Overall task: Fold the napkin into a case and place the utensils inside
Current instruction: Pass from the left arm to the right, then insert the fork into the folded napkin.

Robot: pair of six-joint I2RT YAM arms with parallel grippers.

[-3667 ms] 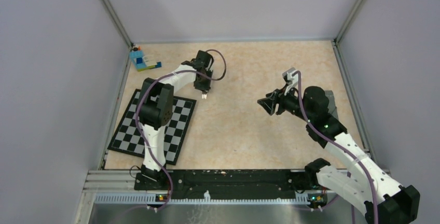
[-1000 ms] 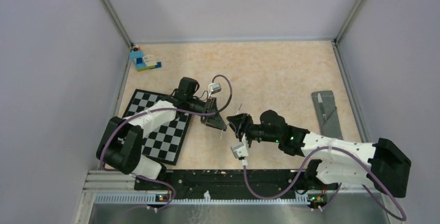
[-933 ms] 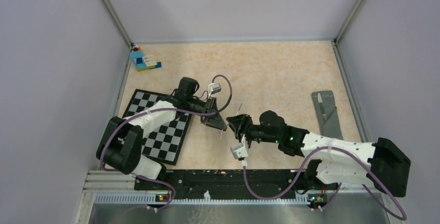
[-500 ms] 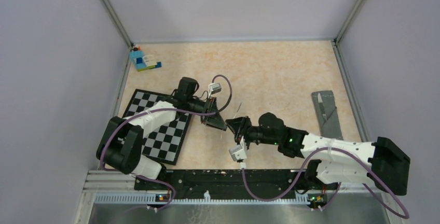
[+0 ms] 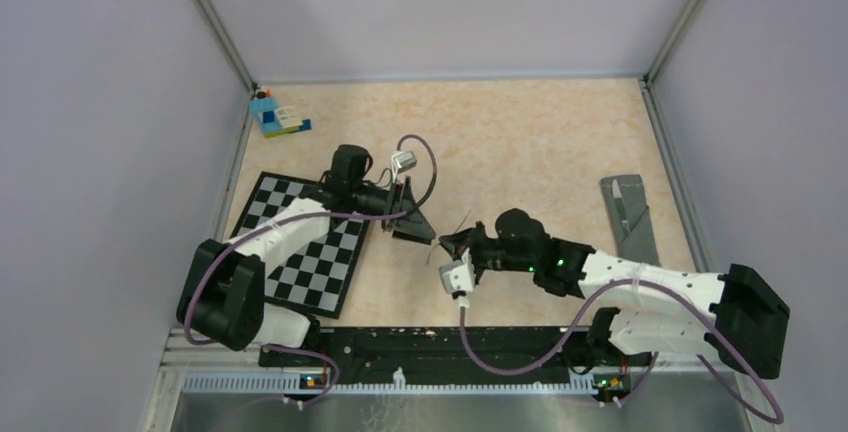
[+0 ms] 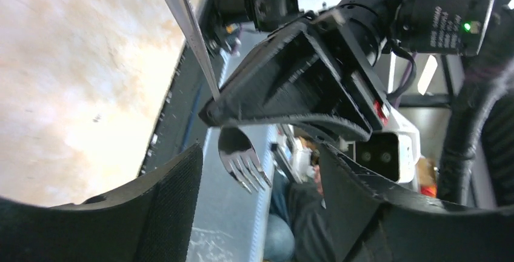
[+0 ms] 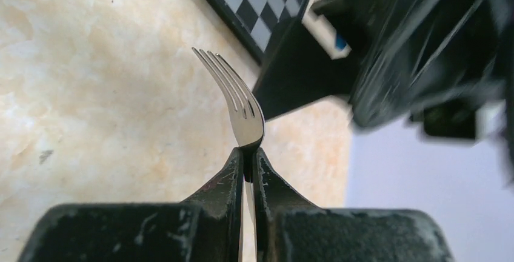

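Observation:
My right gripper (image 7: 248,151) is shut on the neck of the silver fork (image 7: 239,101), whose tines curve up over the beige table. In the top view the fork (image 5: 463,221) is a thin slanted line above the table centre, held by the right gripper (image 5: 448,242). My left gripper (image 5: 412,224) faces it from the left, open. In the left wrist view the fork's tines (image 6: 241,156) hang between the spread fingers of the left gripper (image 6: 257,171) without touching them. The dark grey napkin lies as a narrow case (image 5: 628,220) at the right edge. The knife lies on it.
A black-and-white checkered mat (image 5: 300,252) lies at the left under the left arm. A blue toy-brick block (image 5: 275,115) stands in the far left corner. Grey walls enclose the table on three sides.
The right gripper has closed on the fork. The left gripper has opened, let go of the fork, and drawn back a little to the left.

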